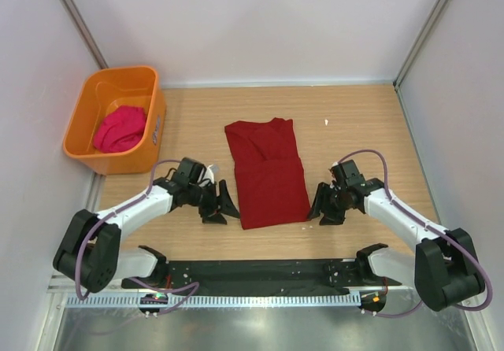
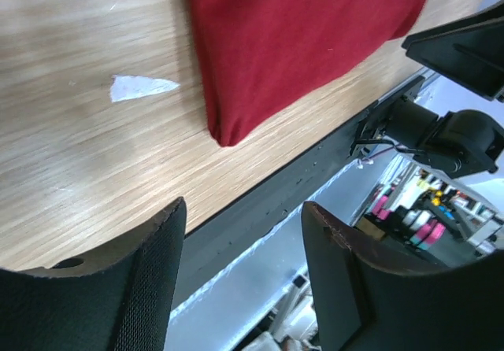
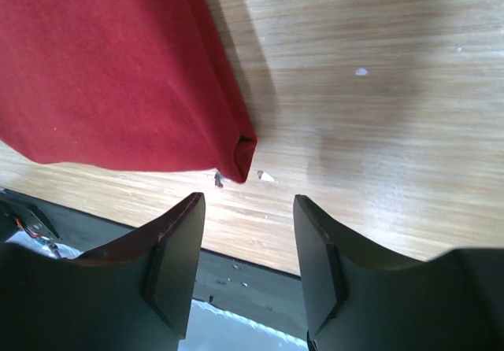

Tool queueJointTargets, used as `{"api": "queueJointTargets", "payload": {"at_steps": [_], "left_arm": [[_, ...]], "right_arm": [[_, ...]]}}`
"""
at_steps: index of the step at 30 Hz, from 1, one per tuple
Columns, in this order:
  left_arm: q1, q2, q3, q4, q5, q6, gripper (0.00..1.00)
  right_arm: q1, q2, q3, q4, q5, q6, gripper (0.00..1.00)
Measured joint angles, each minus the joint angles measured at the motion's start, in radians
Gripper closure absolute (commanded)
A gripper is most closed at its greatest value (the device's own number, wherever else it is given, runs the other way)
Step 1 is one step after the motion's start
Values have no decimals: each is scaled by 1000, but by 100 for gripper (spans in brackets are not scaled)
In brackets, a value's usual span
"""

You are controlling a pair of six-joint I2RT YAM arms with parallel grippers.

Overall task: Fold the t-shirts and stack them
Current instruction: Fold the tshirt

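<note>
A dark crimson t-shirt [image 1: 268,168] lies folded into a long strip in the middle of the table, collar end far from me. Its near corners show in the left wrist view [image 2: 299,44] and the right wrist view [image 3: 110,75]. A magenta-pink t-shirt [image 1: 120,128] lies bunched in the orange tub [image 1: 87,107]. My left gripper [image 1: 220,206] is open and empty, just left of the red shirt's near left corner. My right gripper [image 1: 323,207] is open and empty, just right of the near right corner. Neither touches cloth.
The orange tub stands at the back left against the wall. White walls close in the table [image 1: 362,123] on three sides. A black rail [image 1: 252,272] runs along the near edge. Small white chips mark the wood [image 2: 138,87].
</note>
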Motion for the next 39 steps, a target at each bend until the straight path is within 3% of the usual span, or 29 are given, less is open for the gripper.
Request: {"api": "queueJointTargets", "payload": {"at_steps": [13,25,33,39], "left_arm": [[-78,8,-172,235,-170,-439,33],[-195,-24,-277,429,-317,-807,36],[-260,28,-273,488,-351,-926,42],[-268,34,-142,287,-397,-788,26]], "right_arm": [[-1,20,-121,232,-43,171,52],[-14,-60,-158,253,-5,246,51],[-14,-59,-158,246,14,228,48],[-14,-29,-126,241,10,145,38]]}}
